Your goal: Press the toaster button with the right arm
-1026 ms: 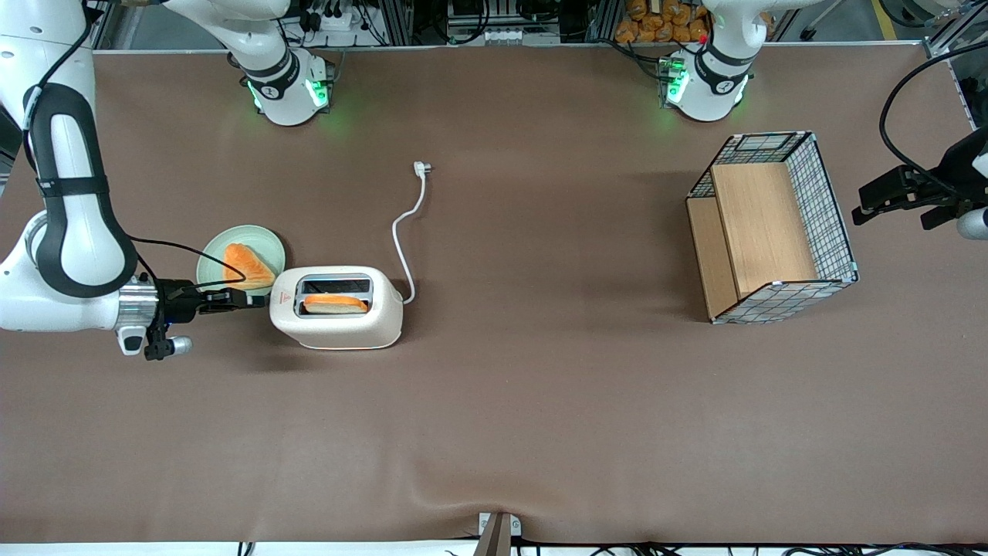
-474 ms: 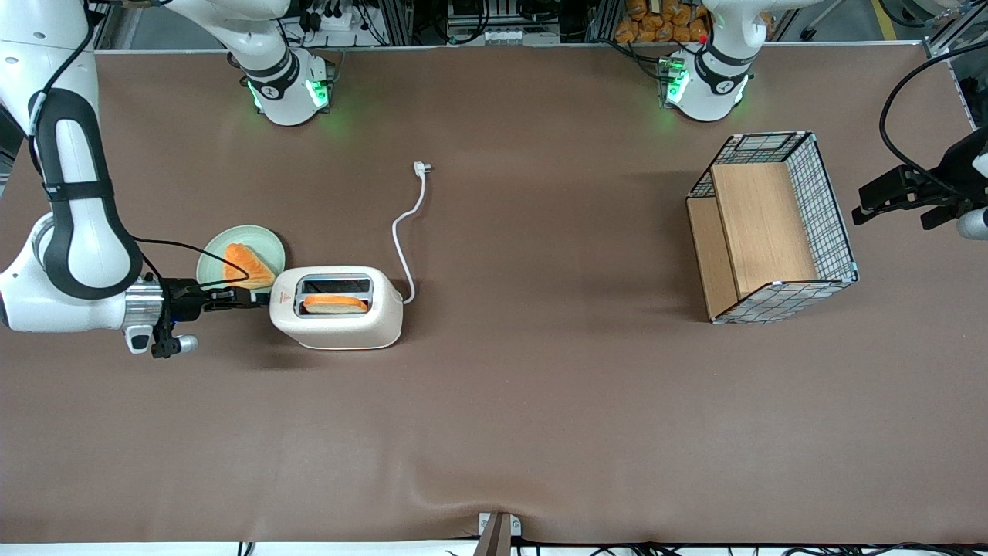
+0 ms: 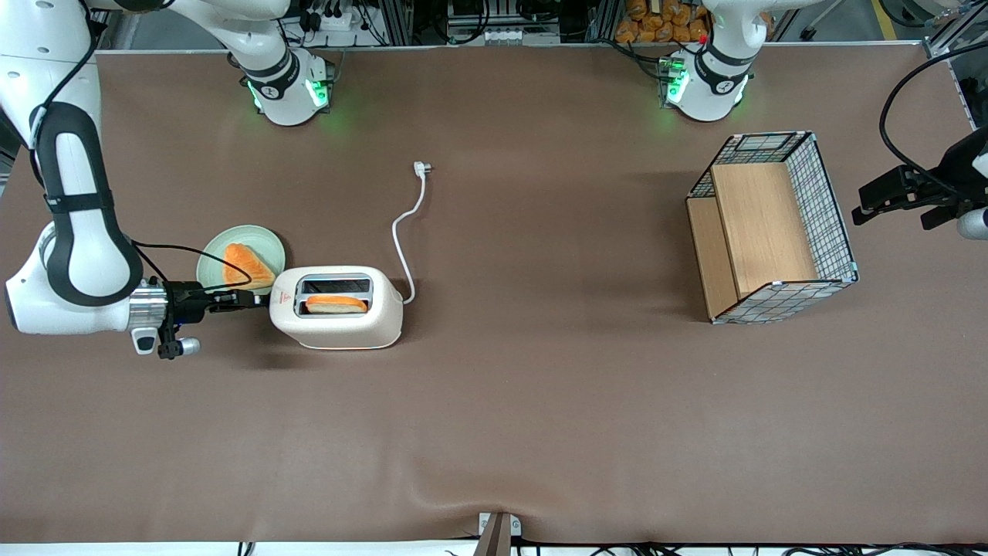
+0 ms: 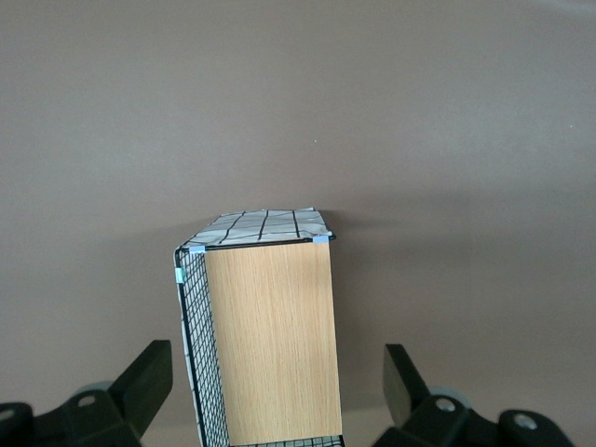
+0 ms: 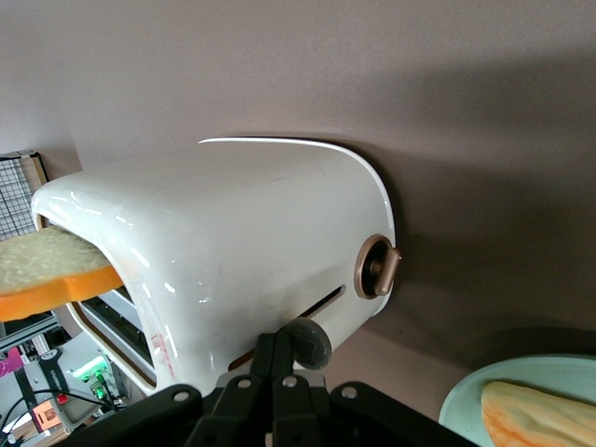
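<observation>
The cream-white toaster (image 3: pixel 337 307) stands on the brown table with a slice of bread (image 3: pixel 336 303) in the slot nearer the front camera. My right arm's gripper (image 3: pixel 258 300) is level with the toaster's end face, on the working arm's side. In the right wrist view the gripper (image 5: pixel 277 346) is shut, with both fingers pressed together. Its tips sit at the toaster's (image 5: pixel 233 242) dark round lever knob (image 5: pixel 307 343), partway along the lever slot. A copper dial (image 5: pixel 377 270) sits on the same face.
A pale green plate (image 3: pixel 266 245) with a piece of bread (image 3: pixel 247 265) lies beside the gripper, farther from the front camera. The white cord (image 3: pixel 407 224) trails from the toaster. A wire basket with wooden panels (image 3: pixel 772 228) stands toward the parked arm's end.
My right arm's wrist has shifted only slightly. The gripper tips stay at the toaster's end face. The toaster has not moved.
</observation>
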Robot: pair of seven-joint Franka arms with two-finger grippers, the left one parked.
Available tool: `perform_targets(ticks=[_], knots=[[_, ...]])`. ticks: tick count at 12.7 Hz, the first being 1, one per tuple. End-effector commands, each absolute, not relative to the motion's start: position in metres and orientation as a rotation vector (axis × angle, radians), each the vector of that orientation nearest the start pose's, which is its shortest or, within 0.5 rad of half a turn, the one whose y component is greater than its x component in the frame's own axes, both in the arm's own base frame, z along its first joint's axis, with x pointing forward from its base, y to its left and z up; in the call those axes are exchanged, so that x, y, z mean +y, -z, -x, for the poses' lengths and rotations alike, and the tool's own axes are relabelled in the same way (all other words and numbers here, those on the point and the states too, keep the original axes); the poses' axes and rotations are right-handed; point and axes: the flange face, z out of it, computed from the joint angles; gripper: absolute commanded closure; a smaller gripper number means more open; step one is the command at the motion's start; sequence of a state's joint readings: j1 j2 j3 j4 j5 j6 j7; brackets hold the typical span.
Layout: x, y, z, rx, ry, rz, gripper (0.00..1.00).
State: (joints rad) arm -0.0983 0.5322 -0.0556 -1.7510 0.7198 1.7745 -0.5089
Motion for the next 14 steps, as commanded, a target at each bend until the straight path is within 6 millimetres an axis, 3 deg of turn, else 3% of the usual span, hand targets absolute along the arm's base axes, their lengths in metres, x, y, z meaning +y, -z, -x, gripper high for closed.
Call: perform_targets(ticks=[1,14], knots=[[-0.039,-0.239,-0.612,-0.009,-0.3,2.308,1.0],[-0.051,-0.178,-0.603,-0.011,-0.312,2.269,1.0]])
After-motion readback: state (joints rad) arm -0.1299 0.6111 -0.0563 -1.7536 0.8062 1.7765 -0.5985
